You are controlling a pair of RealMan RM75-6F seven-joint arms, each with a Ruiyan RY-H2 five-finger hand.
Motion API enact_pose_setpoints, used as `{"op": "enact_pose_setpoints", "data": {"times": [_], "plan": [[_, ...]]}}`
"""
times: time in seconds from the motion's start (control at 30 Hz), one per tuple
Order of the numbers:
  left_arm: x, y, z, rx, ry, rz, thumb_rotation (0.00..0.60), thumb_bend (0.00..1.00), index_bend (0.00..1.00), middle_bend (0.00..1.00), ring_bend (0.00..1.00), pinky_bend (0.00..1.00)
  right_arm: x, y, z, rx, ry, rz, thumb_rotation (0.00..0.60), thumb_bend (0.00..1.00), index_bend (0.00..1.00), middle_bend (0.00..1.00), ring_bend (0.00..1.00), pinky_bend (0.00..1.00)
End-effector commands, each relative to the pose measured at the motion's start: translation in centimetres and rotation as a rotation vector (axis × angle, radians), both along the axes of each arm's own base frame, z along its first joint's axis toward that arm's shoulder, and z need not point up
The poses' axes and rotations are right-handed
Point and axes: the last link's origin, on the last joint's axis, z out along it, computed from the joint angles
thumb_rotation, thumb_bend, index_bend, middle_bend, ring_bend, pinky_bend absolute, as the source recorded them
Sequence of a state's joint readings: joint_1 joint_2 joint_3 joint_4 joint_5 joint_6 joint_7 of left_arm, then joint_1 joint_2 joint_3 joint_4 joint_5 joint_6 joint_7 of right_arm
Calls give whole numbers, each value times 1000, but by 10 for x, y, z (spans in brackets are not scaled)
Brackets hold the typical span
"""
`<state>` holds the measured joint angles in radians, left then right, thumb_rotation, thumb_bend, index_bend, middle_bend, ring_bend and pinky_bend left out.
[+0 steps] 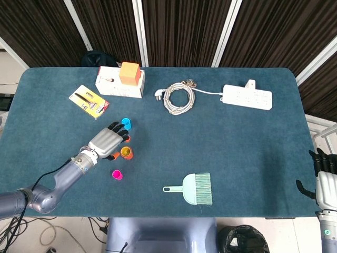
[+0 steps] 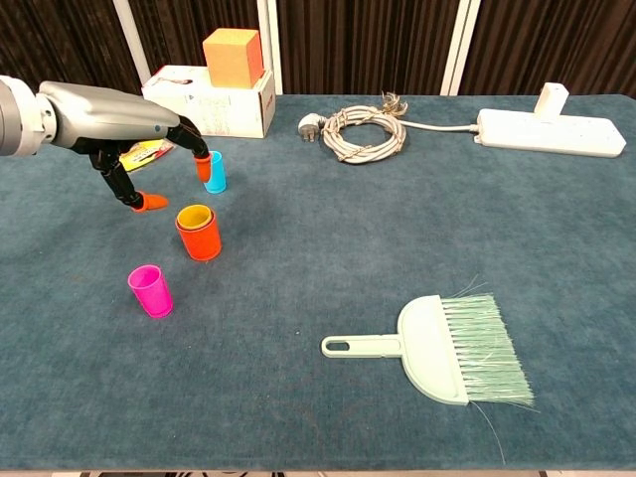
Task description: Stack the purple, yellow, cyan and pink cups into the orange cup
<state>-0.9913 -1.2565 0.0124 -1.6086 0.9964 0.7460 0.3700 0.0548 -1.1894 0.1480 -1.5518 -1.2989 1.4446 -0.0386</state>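
The orange cup [image 2: 200,238] stands left of the table's middle with the yellow cup [image 2: 195,216] nested in it, only the yellow rim showing; in the head view the orange cup [image 1: 126,153] shows the same. No purple cup can be seen. The cyan cup [image 2: 215,172] stands upright just behind, and the pink cup [image 2: 150,290] stands in front to the left. My left hand [image 2: 149,164] hovers left of the stack with its fingers spread and nothing in it, one fingertip close to the cyan cup. My right hand [image 1: 323,179] hangs off the table's right edge, fingers apart and holding nothing.
A white box [image 2: 214,99] carrying an orange cube [image 2: 233,57] sits at the back left beside a yellow packet [image 1: 89,101]. A coiled cable [image 2: 354,131] and a power strip [image 2: 550,132] lie at the back. A mint hand brush [image 2: 437,349] lies front right.
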Motion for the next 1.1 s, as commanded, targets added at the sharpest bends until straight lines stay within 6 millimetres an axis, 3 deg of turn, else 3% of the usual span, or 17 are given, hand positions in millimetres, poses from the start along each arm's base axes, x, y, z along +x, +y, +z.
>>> {"op": "enact_pose_setpoints", "data": {"times": [0.03,0.33,0.67,1.1], "plan": [[1,1,3,14,-4,10,600,293,136,150,0,0,0,0,-1,2,-3,-1,600,337,119,46,94,51],[10,14,12,83,-56,37,600,258,129,143,0,0,-1,0,-1,3,3,-3,600,337,119,46,94,51],[27,65,3,151,-56,105,600,258,143,143,0,0,-3,-1,-4,10,20,-18,600,336,118,46,94,51],[15,91,-15,179,9,171,600,258,242,152,0,0,-10,-4,-5,9,42,-51,600,337,118,46,94,51]]}}
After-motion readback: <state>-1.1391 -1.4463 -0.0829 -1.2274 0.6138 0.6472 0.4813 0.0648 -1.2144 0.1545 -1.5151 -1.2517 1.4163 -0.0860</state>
